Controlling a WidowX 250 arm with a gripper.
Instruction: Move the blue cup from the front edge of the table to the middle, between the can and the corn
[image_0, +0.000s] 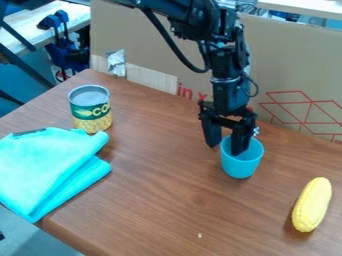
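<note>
1. While the black arm comes in from the top edge, its hand hangs pointing down at the blue cup, a little right of centre from where I watch.
2. I see the hand open, its two fingers well parted: one hangs outside the cup's left side, the other dips down into its mouth. That puts the cup's left wall in the gap between them — the one relation I care about here.
3. Most of the cup lies to the right of the outer finger and below the palm. It stands upright on the brown tabletop, so its long axis runs up and down, roughly in line with the hand. Whether either finger touches the wall, I can't tell.
4. Off to the lower right I have a yellow corn cob lying on its side, apart from the cup, its length running mostly up and down my view and its far end leaning right.
5. Over on the left, a can with a green and yellow label stands upright, and a folded turquoise cloth lies nearer me — both well apart from the hand. Behind it all stands a cardboard sheet with red lines.
</note>
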